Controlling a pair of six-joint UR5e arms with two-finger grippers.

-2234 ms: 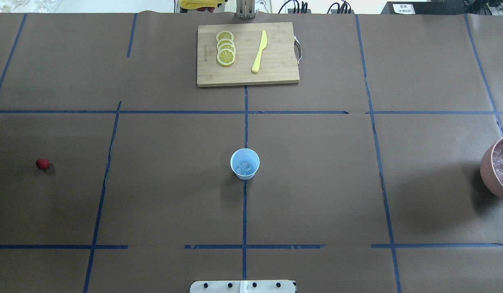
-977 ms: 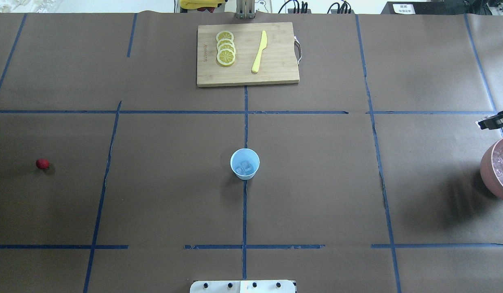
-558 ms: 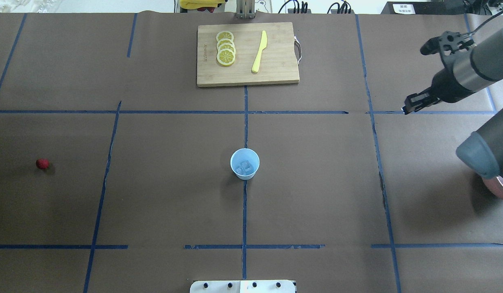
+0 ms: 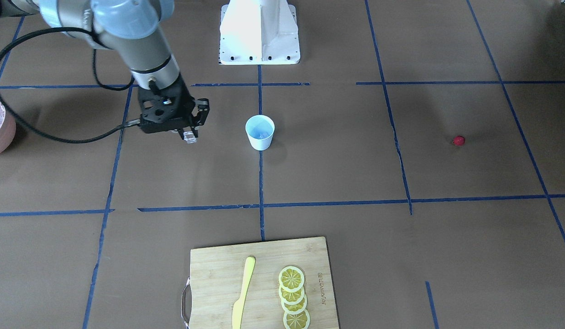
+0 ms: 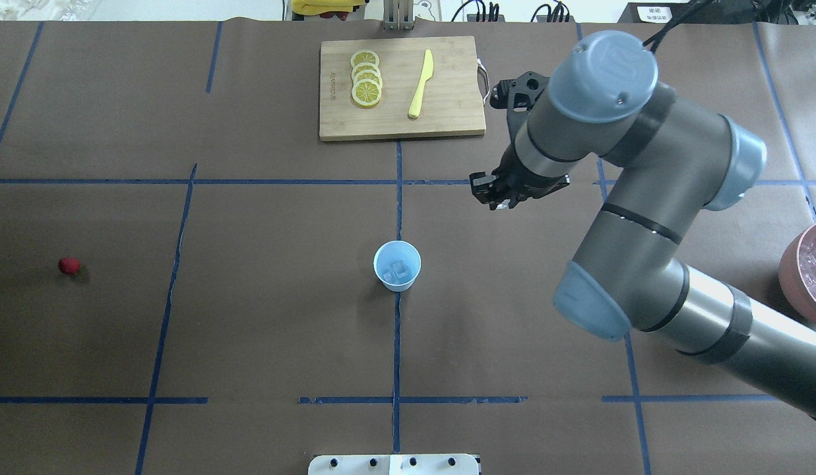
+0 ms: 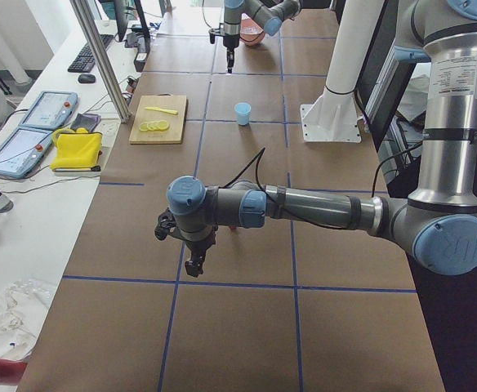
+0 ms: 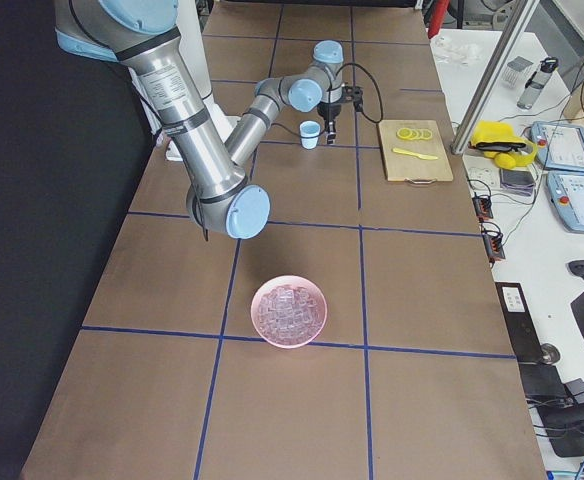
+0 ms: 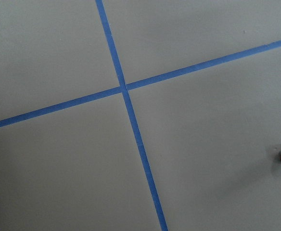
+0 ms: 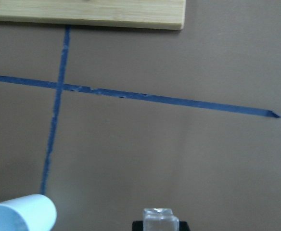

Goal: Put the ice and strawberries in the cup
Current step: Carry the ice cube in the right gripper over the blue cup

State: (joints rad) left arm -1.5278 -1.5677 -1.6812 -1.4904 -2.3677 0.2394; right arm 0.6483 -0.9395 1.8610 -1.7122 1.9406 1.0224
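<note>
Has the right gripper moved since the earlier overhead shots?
Yes. The right gripper has crossed the right-hand blue tape line leftward in the overhead view, toward the cup.

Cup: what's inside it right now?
Ice cubes sit in the cup; no strawberry, which lies on the table. The cup floor beneath the cubes is covered.

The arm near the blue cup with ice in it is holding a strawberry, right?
No, the right arm's fingers hold a clear ice cube, as the front-facing view shows. The strawberry lies alone on the table. The cup does contain ice.
</note>
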